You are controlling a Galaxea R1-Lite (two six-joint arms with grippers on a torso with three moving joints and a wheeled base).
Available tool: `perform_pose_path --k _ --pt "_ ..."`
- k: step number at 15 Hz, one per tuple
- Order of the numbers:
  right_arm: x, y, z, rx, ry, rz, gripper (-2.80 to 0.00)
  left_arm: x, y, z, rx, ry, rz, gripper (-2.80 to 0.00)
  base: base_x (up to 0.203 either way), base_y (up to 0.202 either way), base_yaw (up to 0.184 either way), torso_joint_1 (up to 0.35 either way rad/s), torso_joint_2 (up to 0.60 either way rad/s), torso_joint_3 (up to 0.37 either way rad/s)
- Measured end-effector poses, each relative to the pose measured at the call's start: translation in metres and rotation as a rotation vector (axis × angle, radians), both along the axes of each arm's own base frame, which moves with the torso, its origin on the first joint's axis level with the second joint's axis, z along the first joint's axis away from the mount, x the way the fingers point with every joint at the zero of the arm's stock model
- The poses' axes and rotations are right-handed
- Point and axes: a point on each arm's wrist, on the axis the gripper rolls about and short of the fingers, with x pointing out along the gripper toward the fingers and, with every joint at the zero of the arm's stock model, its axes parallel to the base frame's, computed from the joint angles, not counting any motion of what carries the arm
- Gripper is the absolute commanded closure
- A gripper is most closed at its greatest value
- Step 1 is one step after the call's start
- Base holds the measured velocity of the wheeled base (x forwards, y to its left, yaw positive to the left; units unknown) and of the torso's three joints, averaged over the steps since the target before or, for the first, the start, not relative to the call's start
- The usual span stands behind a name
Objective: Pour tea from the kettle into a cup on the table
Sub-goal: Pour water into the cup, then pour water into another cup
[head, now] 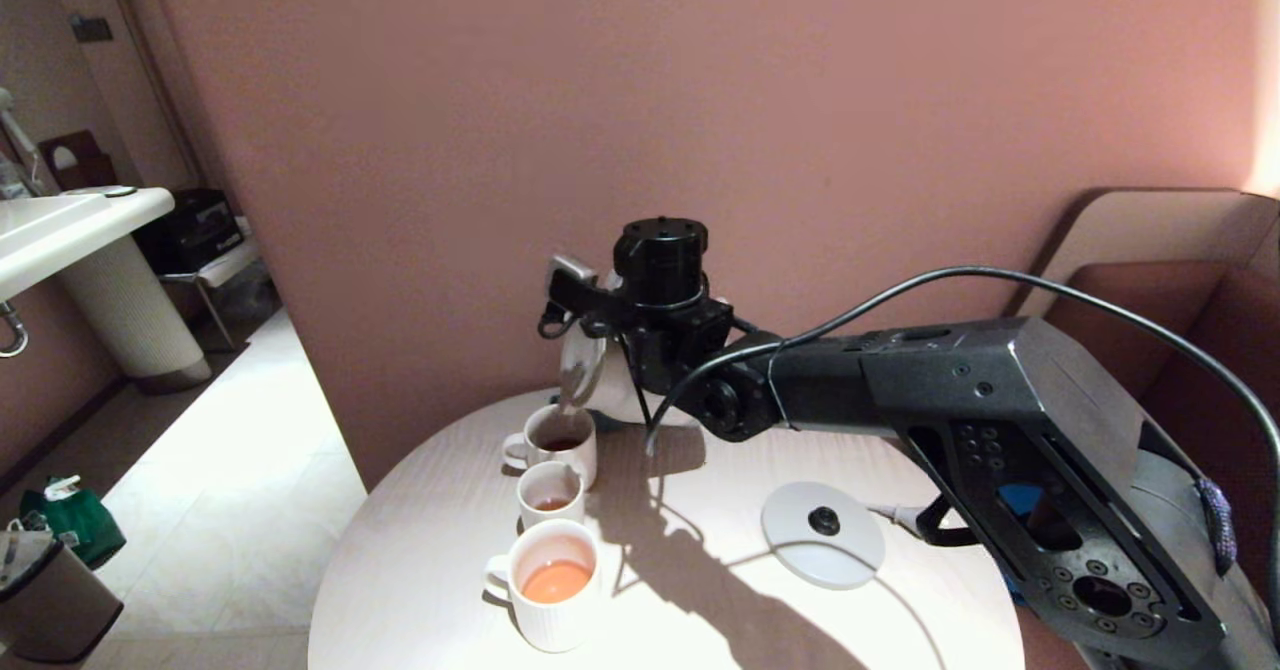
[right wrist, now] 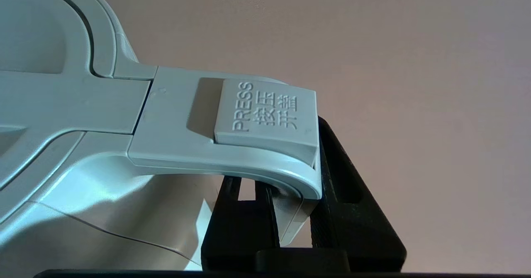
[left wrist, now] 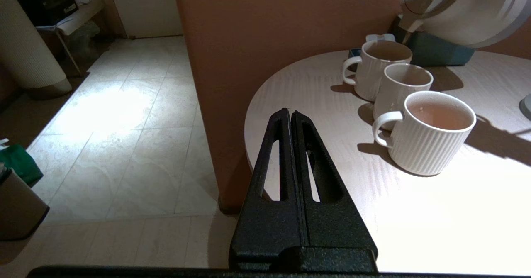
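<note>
Head view: the right gripper [head: 610, 335] tilts the kettle [head: 590, 375] over the farthest of three cups [head: 558, 442] on the table [head: 700, 570]; tea [head: 556, 580] fills the nearest.

Left wrist view: the left gripper [left wrist: 290, 118] hangs off the table's edge, fingers pressed together, empty.

Right wrist view: fingers [right wrist: 344, 211] clamp the kettle's handle [right wrist: 232, 145].

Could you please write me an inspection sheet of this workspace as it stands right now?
Surface: round pale table, sunlit.
Job's things: white kettle tilted over the far cup; middle cup and near cup hold tea; kettle base bare.
Clutter: dark teal box behind the cups.
Grippers: right gripper shut on the kettle handle; left gripper shut, empty, off the table's edge.
Cables: black cable over the right arm.
Surroundings: pink wall, washbasin, tiled floor.
</note>
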Motion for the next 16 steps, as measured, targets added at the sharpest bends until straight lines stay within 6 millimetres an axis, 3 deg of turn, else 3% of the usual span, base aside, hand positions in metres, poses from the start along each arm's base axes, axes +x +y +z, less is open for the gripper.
perform_pose_path --k 8,16 --pt "-0.003 -0.005 0.001 0.308 0.024 -0.046 0.00 0.000 0.000 0.000 0.000 0.000 0.000 0.00 0.000 0.000 0.000 0.000 0.00 0.000" --pt "-0.030 -0.028 -0.006 0.346 0.146 -0.075 0.00 0.000 0.000 0.000 0.000 0.000 0.000 0.00 0.000 0.000 0.000 0.000 0.00 0.000"
